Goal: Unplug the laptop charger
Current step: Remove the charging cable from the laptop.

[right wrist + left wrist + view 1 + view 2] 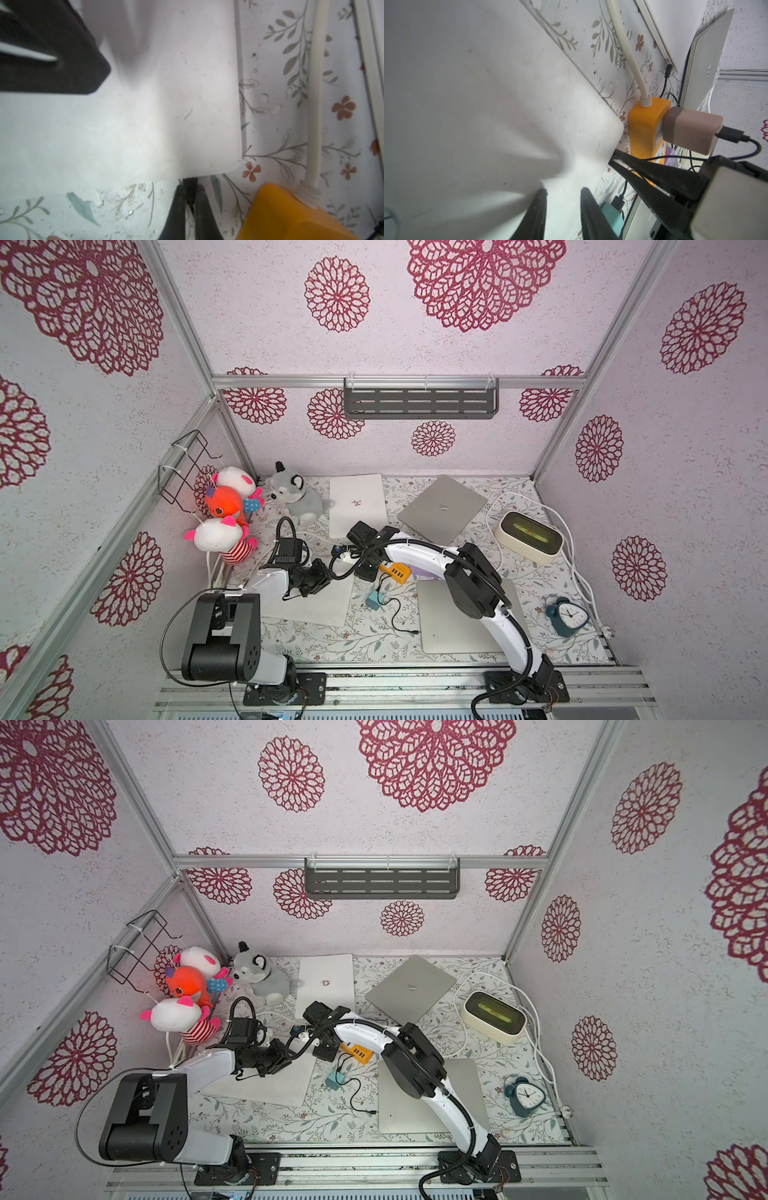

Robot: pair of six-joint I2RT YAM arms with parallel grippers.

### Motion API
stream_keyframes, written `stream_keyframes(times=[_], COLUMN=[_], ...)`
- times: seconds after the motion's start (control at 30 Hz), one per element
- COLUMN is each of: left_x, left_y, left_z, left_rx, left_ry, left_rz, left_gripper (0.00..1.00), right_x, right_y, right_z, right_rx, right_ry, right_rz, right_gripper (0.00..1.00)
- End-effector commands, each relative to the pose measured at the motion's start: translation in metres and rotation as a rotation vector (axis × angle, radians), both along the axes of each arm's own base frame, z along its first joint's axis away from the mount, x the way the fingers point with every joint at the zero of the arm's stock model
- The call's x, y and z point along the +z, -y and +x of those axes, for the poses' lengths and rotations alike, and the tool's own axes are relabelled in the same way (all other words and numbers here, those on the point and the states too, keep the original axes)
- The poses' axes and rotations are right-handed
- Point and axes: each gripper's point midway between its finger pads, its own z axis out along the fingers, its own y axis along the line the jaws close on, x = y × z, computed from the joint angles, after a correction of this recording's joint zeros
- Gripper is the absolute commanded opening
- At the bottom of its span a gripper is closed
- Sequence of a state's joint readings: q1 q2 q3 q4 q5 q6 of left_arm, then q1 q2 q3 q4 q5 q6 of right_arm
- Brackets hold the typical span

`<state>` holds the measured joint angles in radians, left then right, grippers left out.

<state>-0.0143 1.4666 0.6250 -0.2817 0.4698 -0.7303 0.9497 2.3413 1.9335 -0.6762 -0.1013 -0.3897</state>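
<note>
In the right wrist view the black plug [190,180], probably the charger's, is mostly hidden inside the right tool [190,187]; the orange power strip [280,214] runs off frame. In both top views the right arm [419,555] hides it.

Black charger plug [190,182] at edge of white laptop [145,124] (near its corner)

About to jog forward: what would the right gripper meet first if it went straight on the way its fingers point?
The white laptop. The right gripper is shut on the black charger plug, which sits at the laptop's edge, so going on would likely press it into that edge.
</note>
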Motion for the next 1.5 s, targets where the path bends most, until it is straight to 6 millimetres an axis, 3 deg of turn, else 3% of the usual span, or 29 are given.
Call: stream_keyframes(times=[0.0, 0.33, 0.5, 0.57, 0.73, 1.0, 1.47], left_x=[-0.017, -0.018, -0.018, -0.017, -0.018, -0.017, -0.001], left_y=[-0.005, -0.005, -0.005, -0.005, -0.005, -0.004, -0.003], left_z=[-0.017, -0.018, -0.017, -0.017, -0.017, -0.017, -0.014], left_rx=[0.015, 0.014, 0.015, 0.014, 0.014, 0.013, 0.004], left_ry=[-0.076, -0.080, -0.079, -0.078, -0.080, -0.077, -0.053], left_rz=[0.025, 0.029, 0.029, 0.029, 0.030, 0.030, 0.053], left_gripper=[0.32, 0.32, 0.32, 0.32, 0.32, 0.32, 0.32], right_x=[0.000, -0.007, 0.012, 0.011, -0.002, 0.003, 0.059], right_y=[0.006, 0.024, -0.001, -0.001, 0.018, 0.026, 0.005], right_z=[-0.015, -0.008, -0.021, -0.018, -0.009, -0.012, -0.008], right_rx=[-0.006, 0.054, 0.029, 0.014, 0.023, 0.031, -0.015], right_ry=[-0.077, -0.001, -0.107, -0.084, -0.013, -0.002, 0.044], right_rz=[-0.028, -0.117, 0.045, 0.039, -0.122, -0.135, 0.035], right_gripper=[0.06, 0.06, 0.06, 0.07, 0.07, 0.08, 0.31])
